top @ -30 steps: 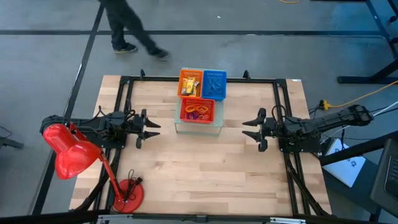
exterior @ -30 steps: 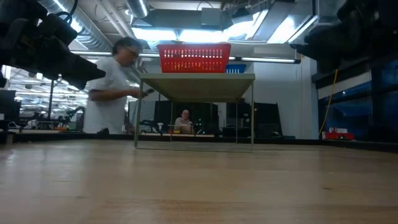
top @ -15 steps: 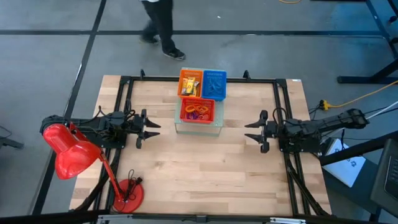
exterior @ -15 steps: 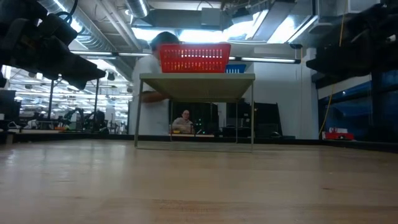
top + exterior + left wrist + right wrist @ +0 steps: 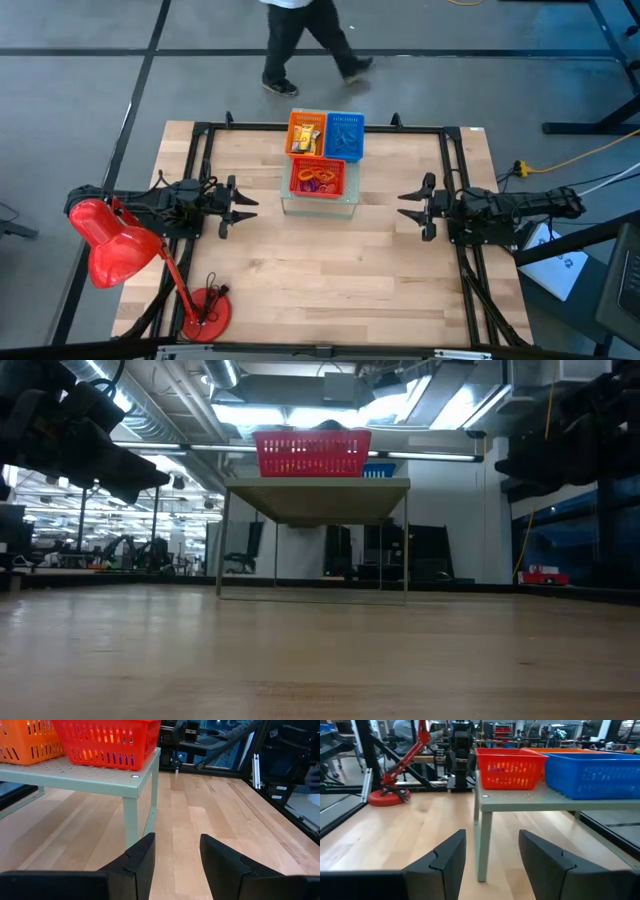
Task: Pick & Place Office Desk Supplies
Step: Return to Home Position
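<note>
Your left gripper (image 5: 240, 208) and right gripper (image 5: 408, 207) hang spread and empty. Coloured loops (image 5: 318, 181) lie in the red basket (image 5: 319, 195).

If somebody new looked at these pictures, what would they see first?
Probably the big red lamp, leaning by the table's left edge beside the left arm. Next are the orange basket, blue basket and red basket on a small stand between the arms, with coloured loops in the red one. The left hand and right hand are both open.
</note>
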